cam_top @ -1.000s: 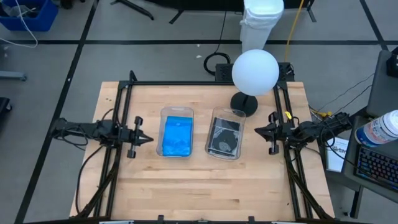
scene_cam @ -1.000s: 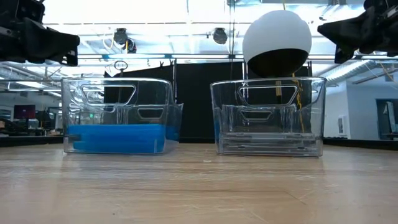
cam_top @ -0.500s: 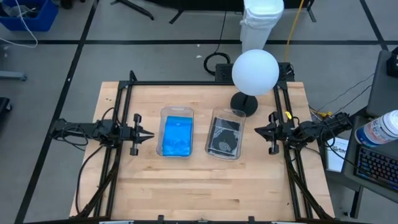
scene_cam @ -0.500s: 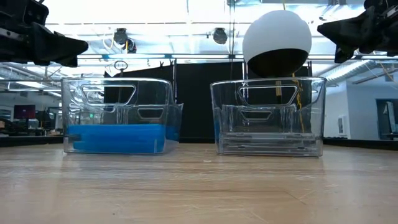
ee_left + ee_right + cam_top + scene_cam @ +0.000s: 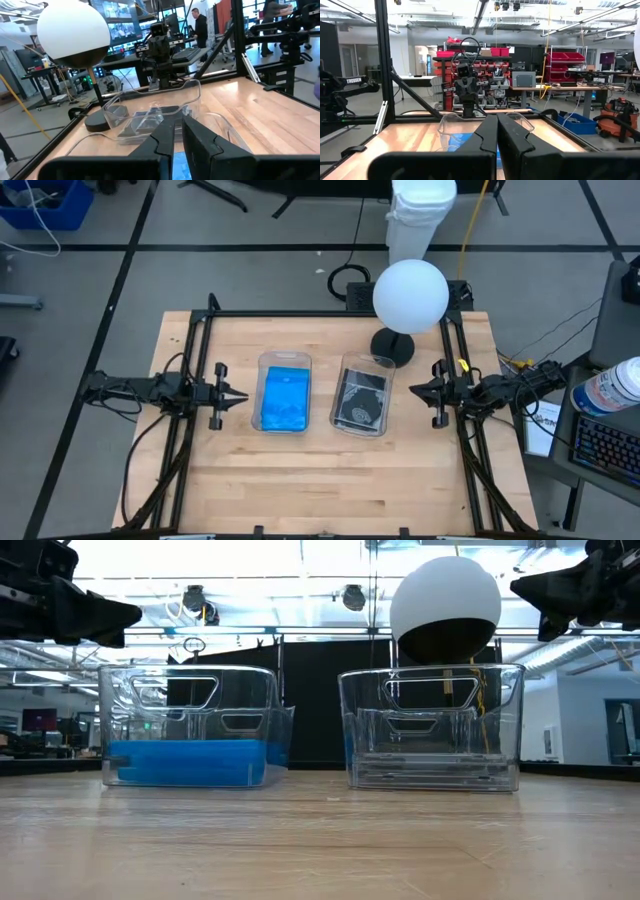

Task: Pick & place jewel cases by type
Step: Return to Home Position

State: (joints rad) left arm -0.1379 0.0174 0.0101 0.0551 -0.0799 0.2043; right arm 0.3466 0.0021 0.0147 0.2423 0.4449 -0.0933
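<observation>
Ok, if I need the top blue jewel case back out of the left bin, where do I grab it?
Probably from straight above: the blue jewel case lies flat inside the clear bin, whose walls block any side approach. Pinch its far edge, where the bin seems to leave spare room, with the left gripper.

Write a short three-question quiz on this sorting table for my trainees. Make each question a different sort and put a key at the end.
1. Short answer: which holds the blue jewel cases, the left bin or the right bin?
2. True or false: the left gripper and the right gripper both hang outside the bins, holding nothing.
3. Multiple choice: the white globe lamp stands nearest to A) the left bin, B) the right bin, C) the table's near edge.
Key: 1 the left bin; 2 true; 3 B.
</observation>
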